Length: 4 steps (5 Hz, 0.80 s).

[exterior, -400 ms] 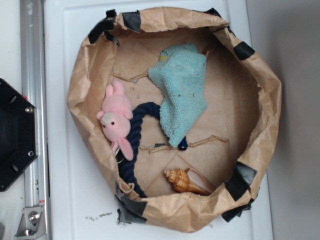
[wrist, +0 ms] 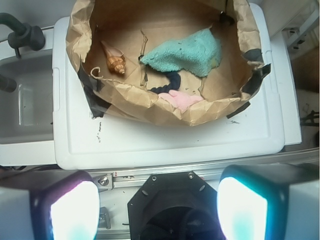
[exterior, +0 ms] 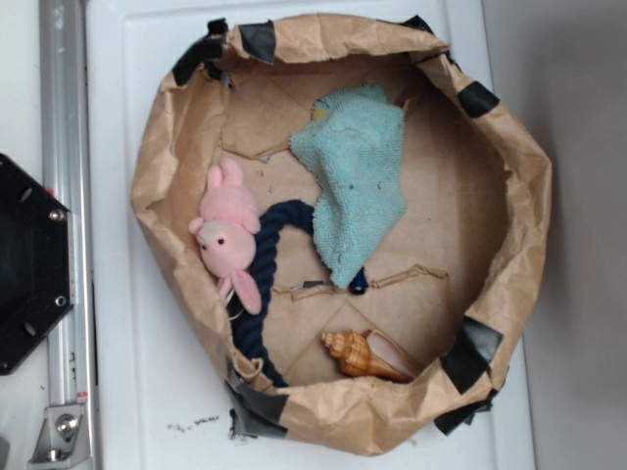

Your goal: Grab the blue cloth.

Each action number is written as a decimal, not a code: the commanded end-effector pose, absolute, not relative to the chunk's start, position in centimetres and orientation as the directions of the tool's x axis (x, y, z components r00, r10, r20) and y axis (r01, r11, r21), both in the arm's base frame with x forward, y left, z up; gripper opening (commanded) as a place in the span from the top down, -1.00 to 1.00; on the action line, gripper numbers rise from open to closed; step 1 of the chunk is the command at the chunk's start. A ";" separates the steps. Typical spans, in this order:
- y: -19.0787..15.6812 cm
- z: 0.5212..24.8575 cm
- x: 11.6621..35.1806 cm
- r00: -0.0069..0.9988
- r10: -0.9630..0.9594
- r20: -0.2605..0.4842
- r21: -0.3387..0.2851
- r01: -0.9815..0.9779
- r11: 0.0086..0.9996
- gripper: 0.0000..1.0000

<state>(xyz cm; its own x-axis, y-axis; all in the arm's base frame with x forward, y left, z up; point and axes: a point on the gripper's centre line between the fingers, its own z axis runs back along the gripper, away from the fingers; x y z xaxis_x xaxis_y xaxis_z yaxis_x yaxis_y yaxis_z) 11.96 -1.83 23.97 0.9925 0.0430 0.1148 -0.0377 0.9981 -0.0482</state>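
Observation:
The blue cloth (exterior: 355,176) is a light teal terry towel lying crumpled inside a round brown-paper bin (exterior: 157,176), its lower corner draped over a dark navy rope (exterior: 269,235). It also shows in the wrist view (wrist: 187,52) at the top middle. My gripper (wrist: 157,210) is open and empty, its two fingers wide apart at the bottom of the wrist view, above the black robot base and well short of the bin. The gripper does not show in the exterior view.
A pink plush bunny (exterior: 230,235) lies at the bin's left beside the rope. A brown seashell (exterior: 364,354) lies at the bin's front. The bin stands on a white lid (exterior: 137,392). A metal rail (exterior: 64,196) and the black base (exterior: 29,264) are at the left.

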 end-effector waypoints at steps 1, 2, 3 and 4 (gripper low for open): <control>0.4 18.1 21.7 0.924 0.359 0.132 -0.106 -0.347 0.932 -1.00; 1.7 15.4 24.9 0.858 0.479 0.186 -0.122 -0.464 0.877 -1.00; 2.2 12.2 26.4 0.858 0.478 0.190 -0.079 -0.472 0.878 -1.00; 2.5 9.3 26.5 0.857 0.486 0.171 -0.059 -0.483 0.874 -1.00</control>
<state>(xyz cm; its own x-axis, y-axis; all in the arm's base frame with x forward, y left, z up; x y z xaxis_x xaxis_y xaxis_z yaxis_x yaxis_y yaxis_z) 26.17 1.45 8.35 0.8780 0.4576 0.1401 -0.4568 0.8887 -0.0400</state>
